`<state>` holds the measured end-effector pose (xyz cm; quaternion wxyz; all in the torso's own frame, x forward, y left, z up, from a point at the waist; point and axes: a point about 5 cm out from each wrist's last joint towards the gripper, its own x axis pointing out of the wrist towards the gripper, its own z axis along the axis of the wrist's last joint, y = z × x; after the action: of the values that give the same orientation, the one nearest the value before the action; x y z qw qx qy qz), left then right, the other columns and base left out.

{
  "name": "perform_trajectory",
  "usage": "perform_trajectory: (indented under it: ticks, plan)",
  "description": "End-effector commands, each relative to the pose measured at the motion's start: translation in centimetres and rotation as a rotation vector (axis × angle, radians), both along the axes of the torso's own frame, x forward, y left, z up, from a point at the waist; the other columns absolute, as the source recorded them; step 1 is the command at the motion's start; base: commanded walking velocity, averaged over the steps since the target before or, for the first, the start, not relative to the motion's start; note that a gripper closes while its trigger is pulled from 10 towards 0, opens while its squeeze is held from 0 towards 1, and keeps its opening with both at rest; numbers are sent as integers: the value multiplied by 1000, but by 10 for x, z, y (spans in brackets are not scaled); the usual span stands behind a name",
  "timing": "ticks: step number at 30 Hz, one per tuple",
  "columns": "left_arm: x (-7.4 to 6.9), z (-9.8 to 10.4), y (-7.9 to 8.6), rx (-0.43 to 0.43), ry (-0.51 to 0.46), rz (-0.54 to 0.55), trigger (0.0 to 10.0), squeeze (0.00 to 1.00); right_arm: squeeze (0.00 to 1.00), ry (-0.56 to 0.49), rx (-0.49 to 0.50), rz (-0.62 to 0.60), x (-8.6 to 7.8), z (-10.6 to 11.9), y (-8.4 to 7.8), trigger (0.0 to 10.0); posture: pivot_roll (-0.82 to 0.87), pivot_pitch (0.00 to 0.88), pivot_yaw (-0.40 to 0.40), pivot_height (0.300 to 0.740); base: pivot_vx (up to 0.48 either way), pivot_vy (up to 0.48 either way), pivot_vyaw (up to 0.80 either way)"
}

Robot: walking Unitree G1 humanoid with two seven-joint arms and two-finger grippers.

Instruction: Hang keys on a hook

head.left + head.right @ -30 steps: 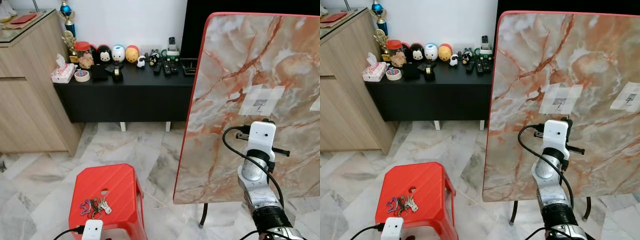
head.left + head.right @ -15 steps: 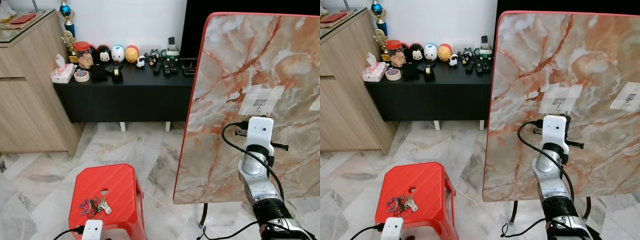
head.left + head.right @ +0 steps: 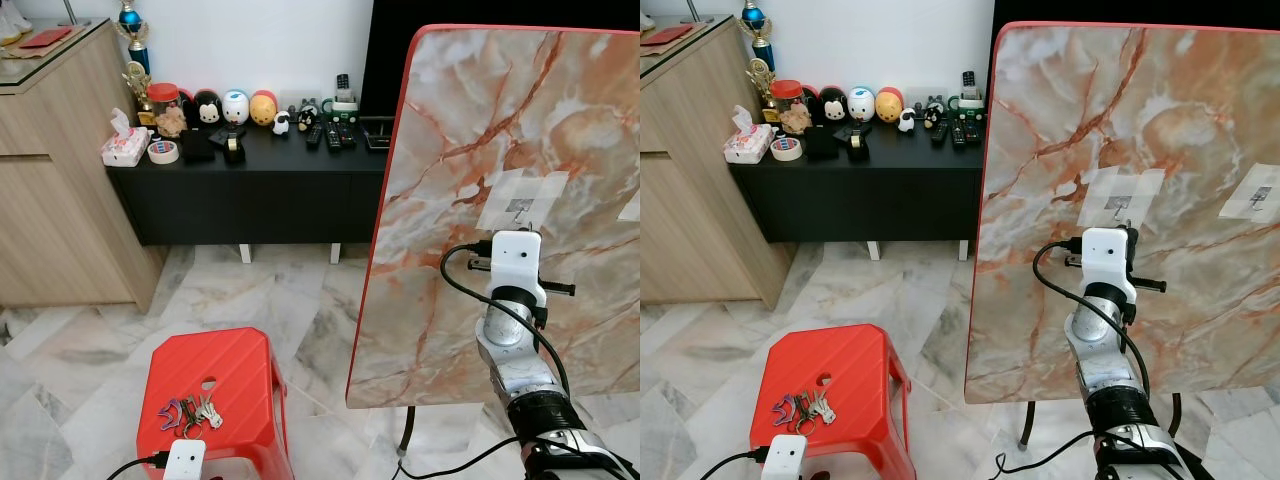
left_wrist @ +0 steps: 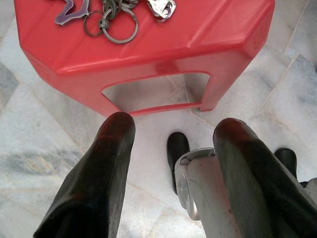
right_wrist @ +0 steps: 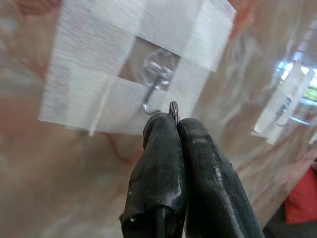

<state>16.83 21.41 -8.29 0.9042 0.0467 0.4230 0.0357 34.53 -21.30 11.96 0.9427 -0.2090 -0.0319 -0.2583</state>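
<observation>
A bunch of keys with coloured rings lies on the red stool, and appears in the left wrist view as keys. My left gripper hangs open just in front of the stool, above the floor. My right arm is raised against the upright marble board, with its white wrist housing just below a taped clear hook. In the right wrist view my right gripper is shut, and a thin metal ring pokes from its tips right beside the hook.
A second taped hook sits further right on the board. A black low cabinet with figurines and remotes stands at the back, and a wooden cabinet on the left. The floor is marble tile, and a cable trails below the right arm.
My right wrist has edged slightly to the left, closer to the taped hook. The keys, the stool and the left arm have not moved.
</observation>
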Motion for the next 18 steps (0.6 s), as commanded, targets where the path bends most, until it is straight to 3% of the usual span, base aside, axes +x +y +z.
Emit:
perform_trajectory:
  ticks: [1,18]
  plan:
    - [-4,-2,0,4,13,-4,10000,0,0,-24,-35,25,5,9,1,10000,-7,0,-65,740,0,0,0]
    - [-3,-2,-1,2,11,-4,10000,0,0,27,-56,30,6,4,0,10000,-7,0,-66,740,0,0,0]
